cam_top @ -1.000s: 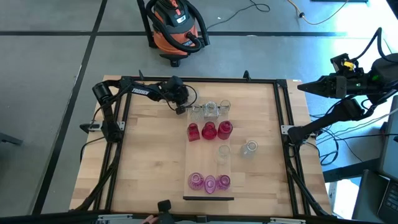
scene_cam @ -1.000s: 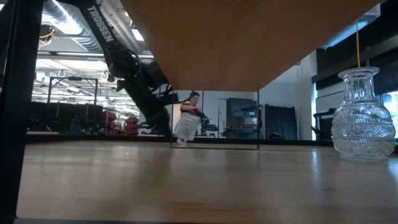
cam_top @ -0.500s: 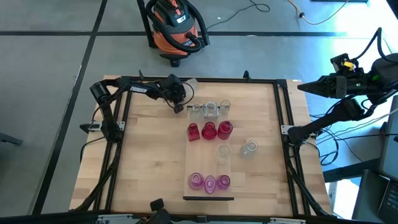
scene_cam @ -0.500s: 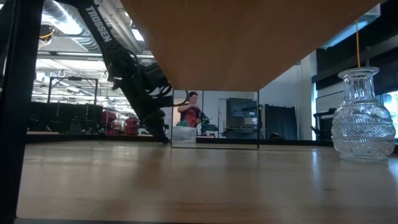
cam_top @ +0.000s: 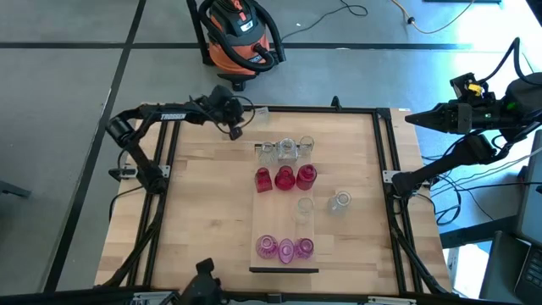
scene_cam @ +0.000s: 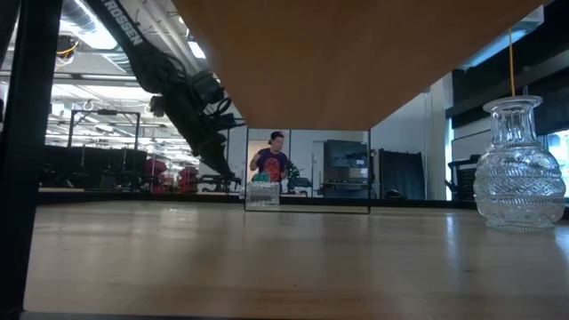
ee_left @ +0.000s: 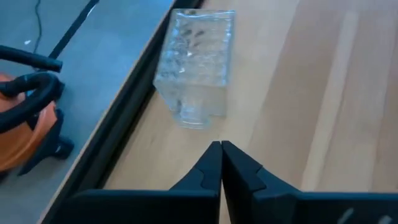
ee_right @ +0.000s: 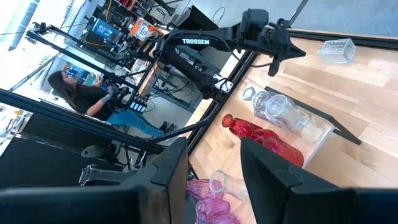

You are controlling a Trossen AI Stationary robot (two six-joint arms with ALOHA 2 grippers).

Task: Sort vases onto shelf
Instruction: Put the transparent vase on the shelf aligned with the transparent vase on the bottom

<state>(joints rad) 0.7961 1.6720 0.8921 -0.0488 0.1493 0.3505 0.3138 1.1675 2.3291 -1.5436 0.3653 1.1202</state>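
Note:
My left gripper (ee_left: 221, 149) (cam_top: 236, 132) is shut on nothing and hangs above the table's far left part. Just beyond its tips a clear square vase (ee_left: 198, 65) (cam_top: 260, 111) lies on its side at the table's far edge. The shelf (cam_top: 275, 216) carries three clear vases (cam_top: 287, 149), three red ones (cam_top: 284, 177), one more clear one (cam_top: 305, 207) and three pink ones (cam_top: 286, 249). Another clear vase (cam_top: 341, 201) (scene_cam: 520, 169) stands upright on the table, right of the shelf. My right gripper (ee_right: 214, 180) is open, raised off the table's right side.
The table's black frame (cam_top: 271, 108) runs along the far edge, close by the lying vase. An orange vacuum cleaner (cam_top: 237, 34) stands on the floor beyond the table. A person (ee_right: 93, 99) sits at a desk across the room. Bare wood (cam_top: 203, 212) lies left of the shelf.
My left gripper has drawn away from the shelf's far end toward the table's far left corner and has risen. In the low view, the clear vase that stood tilted at its tips a second ago now lies flat on the table.

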